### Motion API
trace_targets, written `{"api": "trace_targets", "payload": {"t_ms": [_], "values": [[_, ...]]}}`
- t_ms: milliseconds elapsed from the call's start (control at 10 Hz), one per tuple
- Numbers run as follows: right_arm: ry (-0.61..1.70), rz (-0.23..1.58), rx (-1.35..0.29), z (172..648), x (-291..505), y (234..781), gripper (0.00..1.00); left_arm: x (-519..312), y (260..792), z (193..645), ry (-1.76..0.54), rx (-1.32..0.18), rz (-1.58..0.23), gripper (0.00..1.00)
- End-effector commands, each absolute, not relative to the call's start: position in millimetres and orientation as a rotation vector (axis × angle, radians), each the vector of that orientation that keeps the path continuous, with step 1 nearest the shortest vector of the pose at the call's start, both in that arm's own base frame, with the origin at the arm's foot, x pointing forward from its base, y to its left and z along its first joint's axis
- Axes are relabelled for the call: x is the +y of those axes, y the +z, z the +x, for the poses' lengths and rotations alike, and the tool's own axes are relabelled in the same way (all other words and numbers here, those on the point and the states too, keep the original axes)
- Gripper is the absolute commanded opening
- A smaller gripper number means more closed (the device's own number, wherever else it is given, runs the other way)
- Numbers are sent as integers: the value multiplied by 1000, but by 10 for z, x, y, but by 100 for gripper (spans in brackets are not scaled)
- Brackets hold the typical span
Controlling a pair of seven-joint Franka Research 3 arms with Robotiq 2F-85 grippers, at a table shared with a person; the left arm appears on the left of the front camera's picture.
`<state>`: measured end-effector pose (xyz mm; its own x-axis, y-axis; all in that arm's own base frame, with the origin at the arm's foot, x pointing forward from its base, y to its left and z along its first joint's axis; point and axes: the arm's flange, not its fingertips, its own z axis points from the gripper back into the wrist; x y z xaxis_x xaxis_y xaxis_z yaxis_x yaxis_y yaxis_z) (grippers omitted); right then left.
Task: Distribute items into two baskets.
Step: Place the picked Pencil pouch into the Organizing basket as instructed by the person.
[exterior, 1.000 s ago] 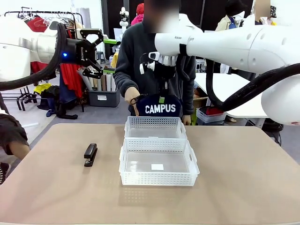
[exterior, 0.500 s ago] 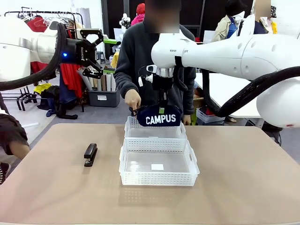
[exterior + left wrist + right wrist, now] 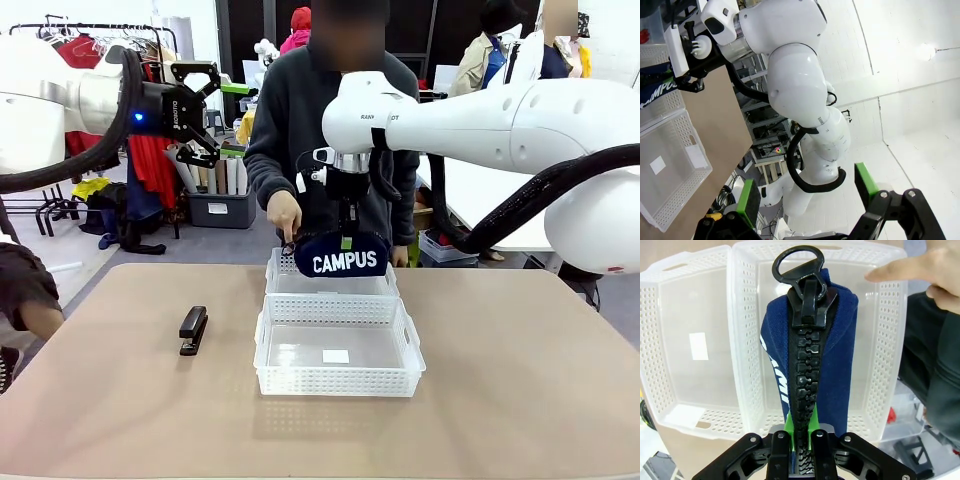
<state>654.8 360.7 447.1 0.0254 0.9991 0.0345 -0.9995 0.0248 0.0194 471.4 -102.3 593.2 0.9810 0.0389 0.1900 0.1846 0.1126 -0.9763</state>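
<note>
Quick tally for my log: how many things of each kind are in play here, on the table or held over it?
baskets: 2 (near basket, far basket)
navy pouch: 1
black stapler: 1
Total: 4

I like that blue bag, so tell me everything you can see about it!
The pouch is navy blue, soft-looking fabric, with white CAMPUS lettering and a chunky black zip ending in a ring pull. It hangs zip-up over the far basket, pinched at the zip by the shut right gripper. A person's hand is close beside one end.
</note>
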Motion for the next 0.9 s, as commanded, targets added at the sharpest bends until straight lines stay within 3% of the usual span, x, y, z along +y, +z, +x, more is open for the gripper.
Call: {"api": "trace_targets", "payload": {"t_ms": [0, 800], "values": [[1549, 40, -17, 6543, 3607, 4501, 0, -1021, 5952, 4712, -107, -192, -1457, 100], [1484, 81, -11, 6765, 3659, 3966, 0, -1021, 5952, 4712, -107, -192, -1457, 100]]}}
